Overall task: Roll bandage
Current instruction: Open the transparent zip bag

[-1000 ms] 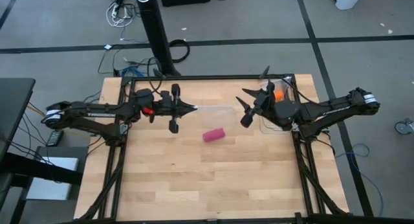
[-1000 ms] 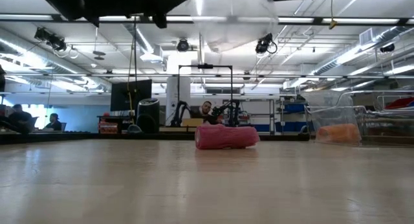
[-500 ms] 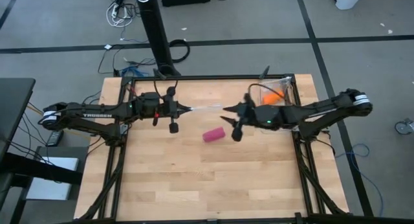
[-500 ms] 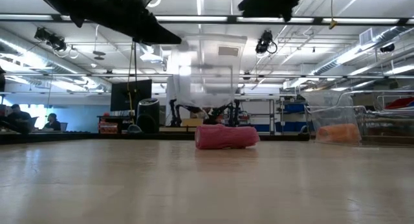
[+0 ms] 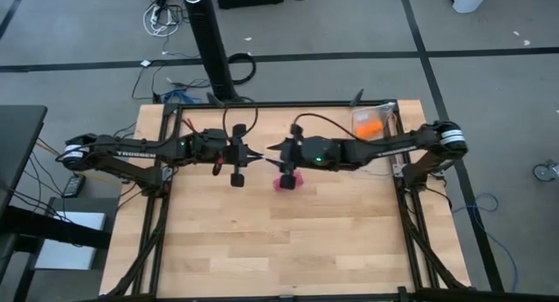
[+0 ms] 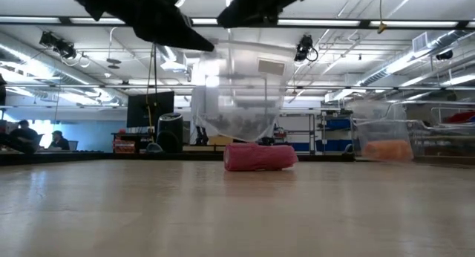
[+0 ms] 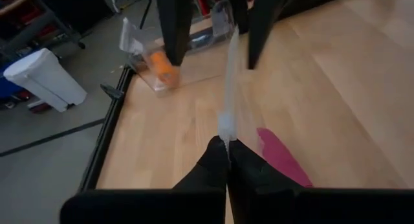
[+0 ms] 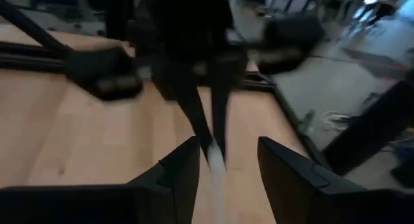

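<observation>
The pink bandage (image 5: 288,183) lies rolled up on its side on the wooden table, near the middle (image 6: 260,157) (image 7: 283,162). Above it hangs a clear plastic bag (image 6: 241,93) (image 7: 230,81). My left gripper (image 5: 251,156) (image 7: 226,146) is shut on the bag's near edge. My right gripper (image 5: 273,154) (image 8: 226,153) faces it, open. Its fingers (image 7: 174,23) stand on either side of the bag's far part, just over the bandage. My left gripper pinches the clear bag's edge (image 7: 224,130) between its two fingertips. It comes from the table's left, slanting slightly down. The bag stretches away from the fingers and hangs clear of the table, just above the bandage. My right gripper: I cannot tell whether its fingers touch the bag.
A clear box (image 5: 384,119) (image 6: 404,142) holding an orange roll (image 5: 369,127) (image 7: 162,67) stands at the table's far right corner. Black frame rails (image 5: 166,206) run along the table's edges. People sit far off in the room behind (image 6: 22,132).
My right gripper has travelled toward the table's left, from near the clear box to just in front of my left gripper and over the bandage. My left gripper has rolled and tipped. The bag has come down and now hangs wide above the bandage, which has not moved.
</observation>
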Tool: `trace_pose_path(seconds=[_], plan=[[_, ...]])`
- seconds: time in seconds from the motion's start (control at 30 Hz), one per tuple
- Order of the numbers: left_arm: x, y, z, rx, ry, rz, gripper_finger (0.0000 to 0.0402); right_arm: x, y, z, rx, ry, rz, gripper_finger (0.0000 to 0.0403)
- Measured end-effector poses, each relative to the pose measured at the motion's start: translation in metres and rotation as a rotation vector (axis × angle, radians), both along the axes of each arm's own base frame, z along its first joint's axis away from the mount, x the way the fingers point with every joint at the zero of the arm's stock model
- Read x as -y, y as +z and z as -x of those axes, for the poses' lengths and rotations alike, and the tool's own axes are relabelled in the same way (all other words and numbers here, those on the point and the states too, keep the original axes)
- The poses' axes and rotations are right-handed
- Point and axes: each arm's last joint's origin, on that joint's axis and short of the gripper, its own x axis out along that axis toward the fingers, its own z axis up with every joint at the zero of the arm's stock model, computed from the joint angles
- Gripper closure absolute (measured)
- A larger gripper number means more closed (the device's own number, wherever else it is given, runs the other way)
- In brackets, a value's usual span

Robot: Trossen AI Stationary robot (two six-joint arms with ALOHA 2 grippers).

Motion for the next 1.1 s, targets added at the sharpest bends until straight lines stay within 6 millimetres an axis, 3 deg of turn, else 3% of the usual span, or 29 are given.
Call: trace_pose_path(seconds=[0.2, 0.57, 0.9, 1.1], plan=[[0.004, -0.004, -0.009, -0.050, 0.001, -0.031, 0.0399, 0.004, 0.000, -0.019, -0.136, 0.002, -0.027, 0.0255], [0.008, -0.002, -0.012, -0.040, -0.003, -0.058, 0.0399, 0.005, -0.002, -0.021, -0.210, -0.026, -0.078, 0.0289], [0.007, -0.002, -0.012, -0.045, 0.022, -0.066, 0.0399, 0.006, -0.002, -0.020, -0.225, -0.021, -0.058, 0.0388], [0.007, -0.002, -0.011, -0.059, 0.023, -0.062, 0.0399, 0.005, -0.005, -0.018, -0.259, -0.023, -0.067, 0.0378]])
